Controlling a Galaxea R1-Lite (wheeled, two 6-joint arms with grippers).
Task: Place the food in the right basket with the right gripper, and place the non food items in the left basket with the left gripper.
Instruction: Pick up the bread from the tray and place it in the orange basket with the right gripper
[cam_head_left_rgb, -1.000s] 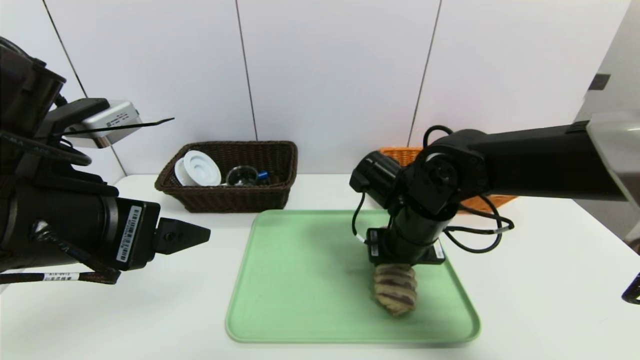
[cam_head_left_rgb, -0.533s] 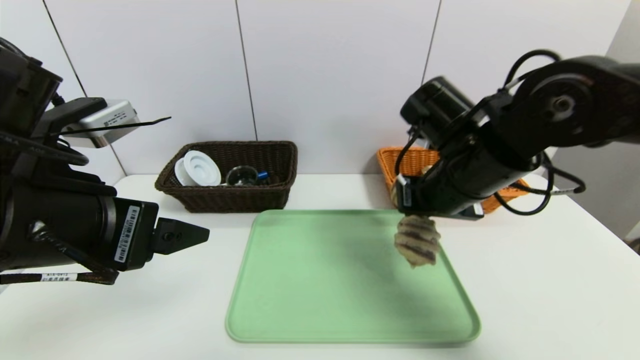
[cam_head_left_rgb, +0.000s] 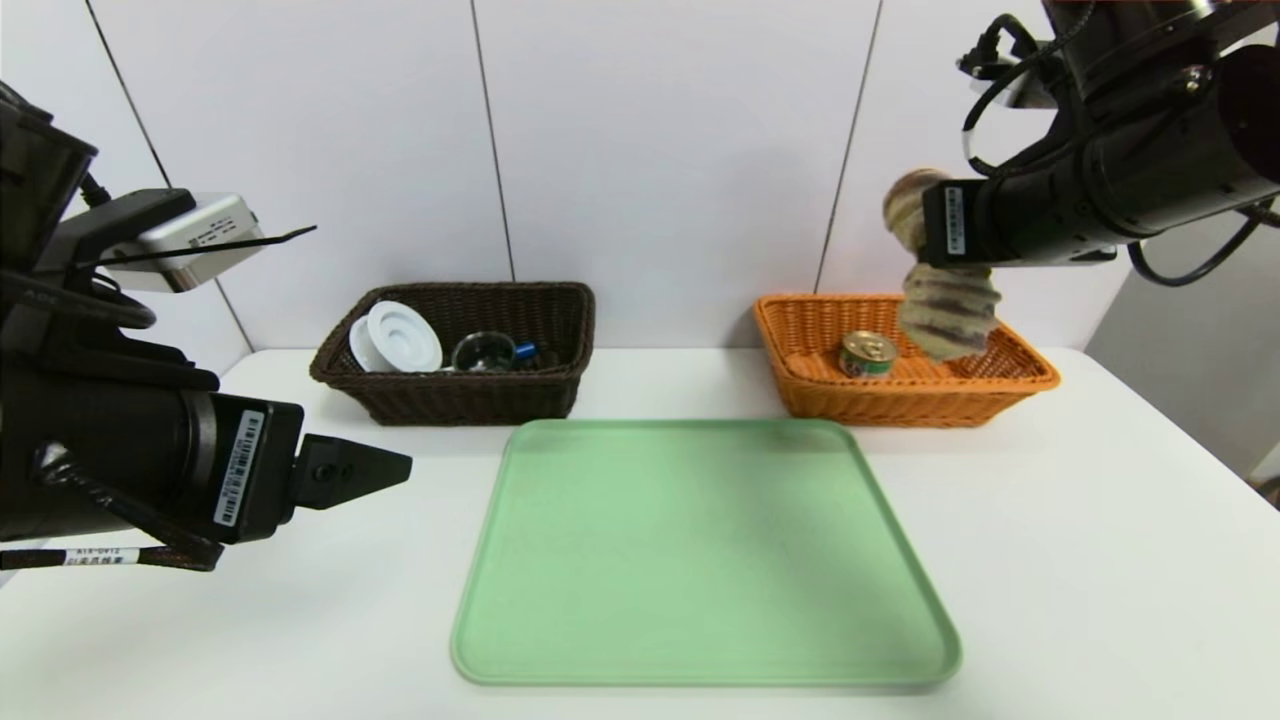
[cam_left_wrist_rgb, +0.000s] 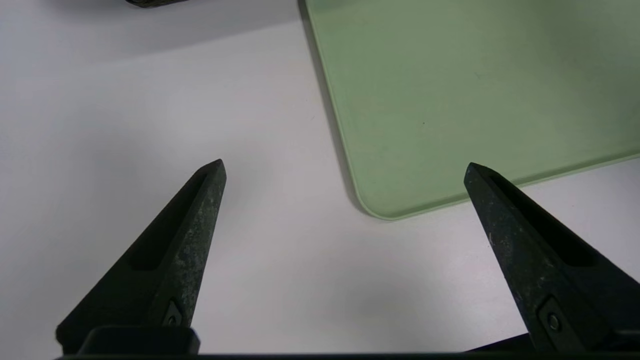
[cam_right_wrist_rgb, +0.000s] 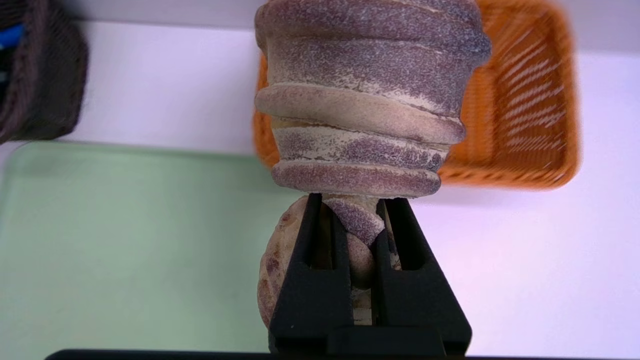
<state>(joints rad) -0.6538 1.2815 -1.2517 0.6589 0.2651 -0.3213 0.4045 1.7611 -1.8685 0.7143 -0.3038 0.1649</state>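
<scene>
My right gripper (cam_right_wrist_rgb: 351, 210) is shut on the tan-and-purple striped bread roll (cam_right_wrist_rgb: 362, 95), squeezing its middle. In the head view the roll (cam_head_left_rgb: 940, 300) hangs high above the orange basket (cam_head_left_rgb: 1020, 378), its lower end dangling over the basket's inside. The can (cam_head_left_rgb: 867, 354) with the gold lid lies in that basket. The dark brown basket (cam_head_left_rgb: 560, 330) holds the white ring dispenser (cam_head_left_rgb: 402, 337), the glass cup (cam_head_left_rgb: 485, 352) and the marker's blue cap (cam_head_left_rgb: 525, 351). My left gripper (cam_left_wrist_rgb: 345, 167) stands open and empty over the table, off the green tray's near left corner.
The green tray (cam_head_left_rgb: 700, 560) lies bare in the middle of the white table (cam_head_left_rgb: 1100, 560). A white panelled wall (cam_head_left_rgb: 660, 150) stands right behind both baskets. The left arm's bulk (cam_head_left_rgb: 110, 450) fills the left side.
My right gripper has lifted the bread roll off the tray and carried it up and back to the right, over the orange basket. The left arm has hardly moved.
</scene>
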